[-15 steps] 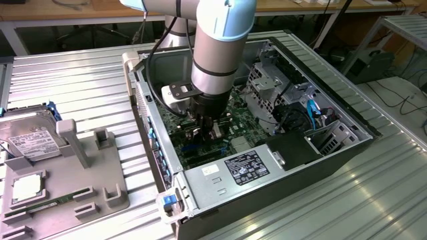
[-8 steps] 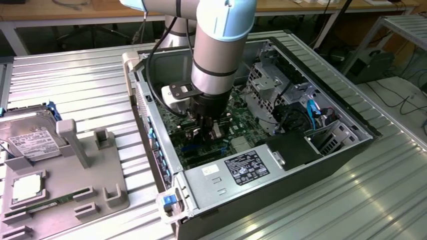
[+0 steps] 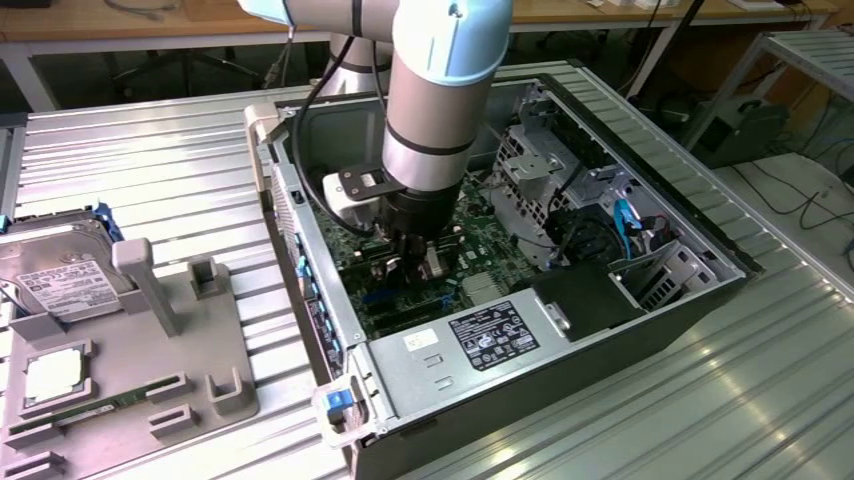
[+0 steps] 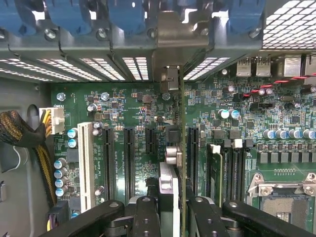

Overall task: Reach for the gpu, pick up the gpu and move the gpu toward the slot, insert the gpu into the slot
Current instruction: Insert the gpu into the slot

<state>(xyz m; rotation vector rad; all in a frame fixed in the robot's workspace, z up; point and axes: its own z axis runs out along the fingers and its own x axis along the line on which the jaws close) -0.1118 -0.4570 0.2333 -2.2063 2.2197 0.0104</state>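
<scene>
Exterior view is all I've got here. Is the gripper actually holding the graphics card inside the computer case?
Observer: Yes. In the wrist view the gripper is shut on the graphics card, which is seen edge-on between the fingers.
Operator: Where is it over the board?
Observer: Its thin edge runs right alongside a long black slot, on the side away from the memory slots. I cannot tell whether it is seated.
Operator: And the bracket end?
Observer: The metal bracket sits at the case's rear wall, in the gap between two vented slot covers.
</scene>
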